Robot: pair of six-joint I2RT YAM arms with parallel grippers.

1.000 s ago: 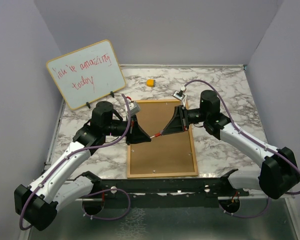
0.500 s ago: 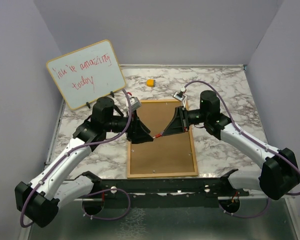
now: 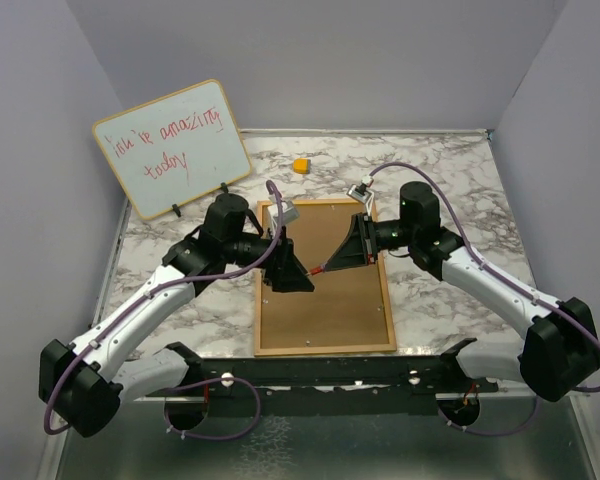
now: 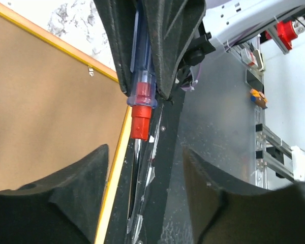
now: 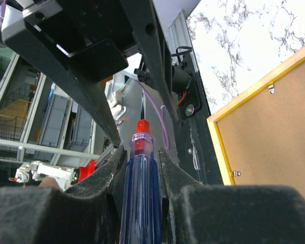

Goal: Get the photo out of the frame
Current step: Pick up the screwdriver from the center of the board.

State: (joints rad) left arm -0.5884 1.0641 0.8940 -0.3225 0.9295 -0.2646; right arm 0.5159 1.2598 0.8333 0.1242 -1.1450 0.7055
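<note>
The frame [image 3: 325, 300] lies face down on the marble table, its brown back up inside a thin yellow border. The photo is hidden beneath it. My right gripper [image 3: 342, 252] hovers over the frame's upper half, shut on a blue-handled screwdriver [image 5: 141, 193] with a red collar. The tool points toward my left gripper [image 3: 292, 272], which stands open just short of the red collar [image 4: 140, 119]. The tool's metal shaft lies between the left fingers [image 4: 56, 203]. Small clips [image 5: 271, 88] show on the frame's back [image 4: 40, 101].
A wood-edged whiteboard [image 3: 172, 148] with red writing leans at the back left. A small yellow object [image 3: 300, 166] lies behind the frame. A black rail [image 3: 320, 368] runs along the table's near edge, and walls close in the left, right and back.
My left gripper has opened and let go of the screwdriver's tip, and its arm has swung right and farther over the frame's left edge. The right arm has stayed still.
</note>
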